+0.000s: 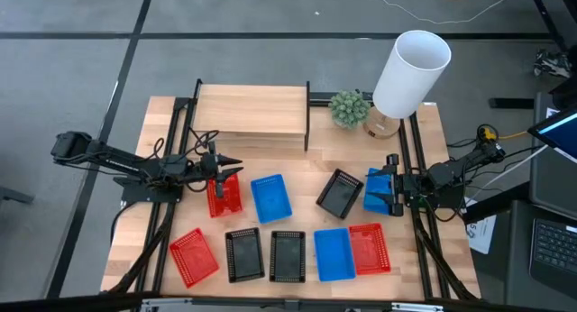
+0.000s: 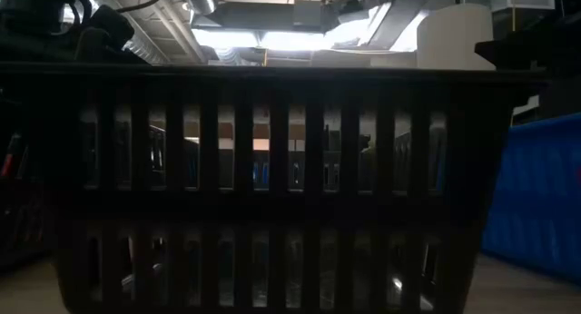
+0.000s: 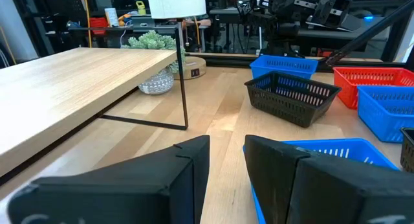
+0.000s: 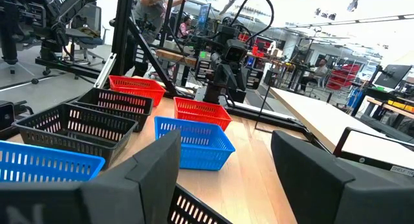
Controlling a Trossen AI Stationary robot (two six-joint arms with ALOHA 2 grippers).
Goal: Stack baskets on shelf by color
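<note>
In the high view the shelf (image 1: 252,114) stands at the table's far side. Nine baskets lie on the table: red (image 1: 224,195), blue (image 1: 270,199), black (image 1: 340,193) and blue (image 1: 374,190) in a middle row; red (image 1: 194,256), black (image 1: 243,255), black (image 1: 288,256), blue (image 1: 334,253) and red (image 1: 369,249) along the near edge. My left gripper (image 1: 233,170) (image 3: 226,159) hovers open over the middle red basket, pointing right. My right gripper (image 1: 392,184) (image 4: 223,166) is open above the right blue basket, pointing left.
A white lamp (image 1: 407,73) and a small potted plant (image 1: 350,107) stand at the far right, beside the shelf. Black rails (image 1: 415,168) run along both table sides. In the low view a black basket (image 2: 272,187) fills the picture. People show in the room (image 4: 152,0).
</note>
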